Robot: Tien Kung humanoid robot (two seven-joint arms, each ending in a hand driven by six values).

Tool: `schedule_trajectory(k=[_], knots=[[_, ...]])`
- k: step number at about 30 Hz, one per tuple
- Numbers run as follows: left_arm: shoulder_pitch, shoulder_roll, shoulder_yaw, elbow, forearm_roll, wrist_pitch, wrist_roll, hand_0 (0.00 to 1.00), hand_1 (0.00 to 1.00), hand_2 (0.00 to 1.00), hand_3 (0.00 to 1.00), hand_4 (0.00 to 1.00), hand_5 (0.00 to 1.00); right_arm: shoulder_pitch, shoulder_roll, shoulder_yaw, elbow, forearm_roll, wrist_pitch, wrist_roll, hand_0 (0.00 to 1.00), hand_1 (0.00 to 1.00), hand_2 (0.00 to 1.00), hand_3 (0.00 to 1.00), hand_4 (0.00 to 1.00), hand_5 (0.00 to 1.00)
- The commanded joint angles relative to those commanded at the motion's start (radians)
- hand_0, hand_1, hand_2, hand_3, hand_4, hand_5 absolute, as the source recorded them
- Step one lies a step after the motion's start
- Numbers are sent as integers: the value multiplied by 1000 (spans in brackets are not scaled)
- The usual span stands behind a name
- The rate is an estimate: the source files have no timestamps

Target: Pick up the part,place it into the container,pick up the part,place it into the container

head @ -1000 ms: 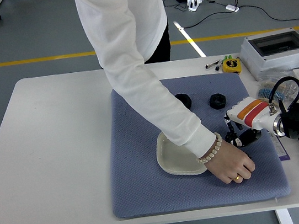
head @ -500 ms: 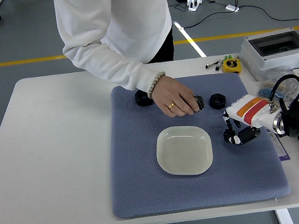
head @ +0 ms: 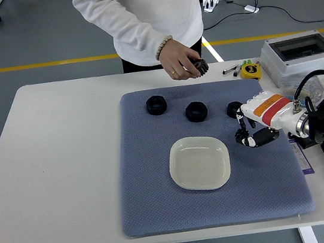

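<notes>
While my right hand (head: pixel 250 136) hangs over the blue mat (head: pixel 157 213) on the surface (head: pixel 59 166), fingers loosely curled and holding nothing, the white container (head: pixel 199 163) sits empty mid-mat; three black parts (head: pixel 196 111) lie behind it, and a person's hand (head: pixel 181 64) holds a fourth.

The right hand (head: pixel 250 136) hangs just beside the nearest part (head: pixel 235 109), seemingly unobstructed. Bare mat (head: pixel 155 201) surrounds the dish (head: pixel 199 163). The person's hand (head: pixel 181 64) is clear, beyond the mat's far edge.
</notes>
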Motion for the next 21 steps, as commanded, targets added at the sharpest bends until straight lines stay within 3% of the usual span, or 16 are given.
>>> schedule_trajectory(k=[4, 10, 19, 21], knots=[[-2, 1, 1, 0, 0, -1, 0, 704, 657, 673, 577, 671, 625, 2, 5, -13, 67, 5, -1, -9, 44, 217, 349, 441, 726, 462], [-3, 1, 5, 0, -4, 0, -1, 704, 657, 668, 577, 671, 625, 8, 48, -66, 115, 1, 2, -19, 54, 225, 356, 452, 728, 462], [-2, 3, 8, 0, -11, 1, -3, 704, 657, 667, 577, 671, 625, 31, 129, -131, 58, -67, 21, -54, 60, 233, 369, 457, 738, 457], [-2, 4, 7, 0, -10, 1, -3, 704, 653, 666, 578, 671, 625, 33, 140, -136, 45, -84, 30, -65, 72, 262, 420, 476, 798, 455]])
